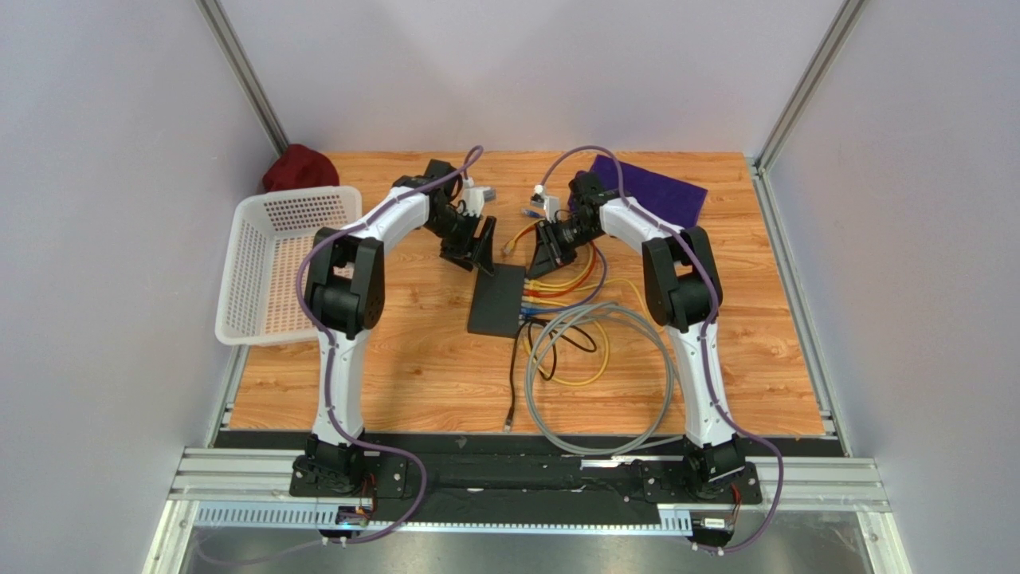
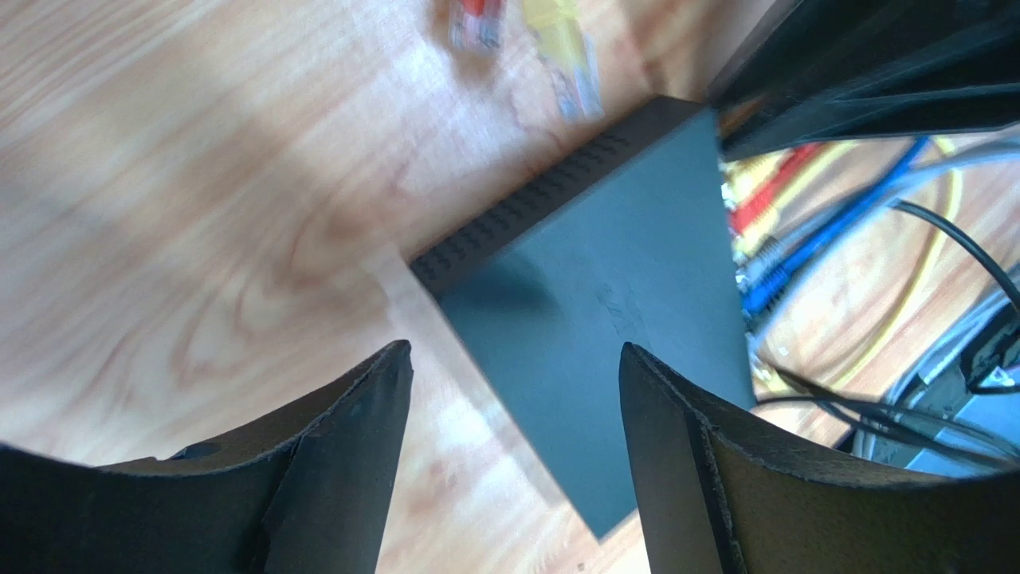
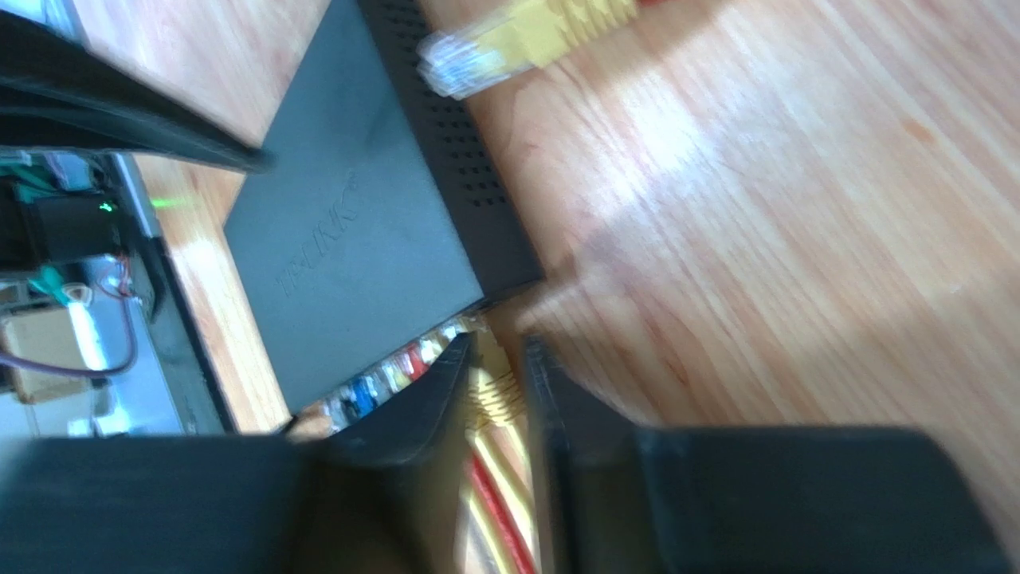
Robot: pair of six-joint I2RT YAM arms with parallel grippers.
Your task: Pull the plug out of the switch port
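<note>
The switch (image 1: 498, 300) is a flat matte-black box lying mid-table, also seen in the left wrist view (image 2: 611, 311) and the right wrist view (image 3: 347, 227). Coloured cables run into the ports on its right side. My right gripper (image 1: 548, 258) is at the far end of that port row. Its fingers (image 3: 497, 349) are slightly open on either side of a yellow plug (image 3: 493, 395) that sits at the switch's end port. My left gripper (image 1: 473, 245) hangs open (image 2: 515, 353) above the switch's far left corner, holding nothing.
Two unplugged connectors, one yellow (image 3: 527, 30) and one red (image 2: 477, 22), lie on the wood beyond the switch. A grey cable coil (image 1: 599, 377) and yellow loops lie near the front. A white mesh basket (image 1: 281, 257) stands left, a red cloth (image 1: 297, 168) behind it, a purple cloth (image 1: 653, 185) back right.
</note>
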